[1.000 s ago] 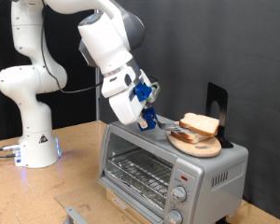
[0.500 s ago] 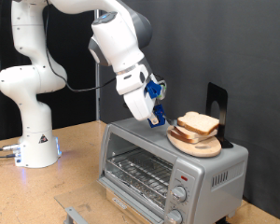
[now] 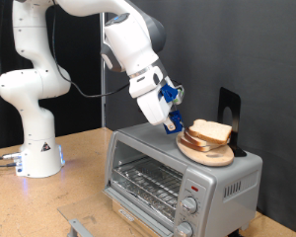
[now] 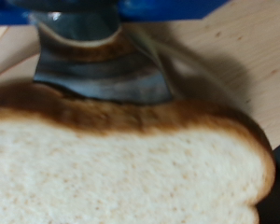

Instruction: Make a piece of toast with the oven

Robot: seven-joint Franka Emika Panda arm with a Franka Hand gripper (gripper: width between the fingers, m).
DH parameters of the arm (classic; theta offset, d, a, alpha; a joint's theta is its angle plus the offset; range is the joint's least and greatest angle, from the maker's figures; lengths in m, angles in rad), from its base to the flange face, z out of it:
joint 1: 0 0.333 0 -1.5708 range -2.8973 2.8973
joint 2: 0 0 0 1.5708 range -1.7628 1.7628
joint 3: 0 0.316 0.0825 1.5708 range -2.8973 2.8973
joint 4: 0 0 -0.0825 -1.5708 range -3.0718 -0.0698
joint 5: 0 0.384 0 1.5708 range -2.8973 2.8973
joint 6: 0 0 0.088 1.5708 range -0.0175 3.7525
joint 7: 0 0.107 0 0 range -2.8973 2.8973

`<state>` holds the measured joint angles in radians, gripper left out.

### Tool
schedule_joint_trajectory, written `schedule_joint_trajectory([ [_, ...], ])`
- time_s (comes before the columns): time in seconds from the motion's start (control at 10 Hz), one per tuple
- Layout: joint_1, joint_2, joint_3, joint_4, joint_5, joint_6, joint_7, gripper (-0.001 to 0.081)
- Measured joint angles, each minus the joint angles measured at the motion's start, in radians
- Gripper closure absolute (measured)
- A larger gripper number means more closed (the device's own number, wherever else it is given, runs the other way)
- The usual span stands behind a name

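End effector hangs just off the toast at its 9 o'clock; can't tell if it's spread. Toast's on the wooden plate atop the oven.

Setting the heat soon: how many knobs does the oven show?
2: upper knob and lower knob, stacked on the oven's front panel, exterior view's right of the glass door.

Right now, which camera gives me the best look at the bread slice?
The wrist view: the bread slice fills the frame, showing its pale crumb and brown crust. The exterior view shows it small, lying on the wooden plate atop the oven, with the gripper beside it.
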<state>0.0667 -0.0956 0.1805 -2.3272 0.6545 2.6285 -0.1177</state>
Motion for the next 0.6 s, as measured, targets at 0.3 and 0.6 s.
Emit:
schedule_joint_trajectory([
  [0.3, 0.003, 0.011, 0.009, -0.018, 0.05, 0.101, -0.021, 0.0316],
  [0.6, 0.004, -0.025, 0.008, -0.056, 0.194, 0.1, -0.169, 0.0316],
])
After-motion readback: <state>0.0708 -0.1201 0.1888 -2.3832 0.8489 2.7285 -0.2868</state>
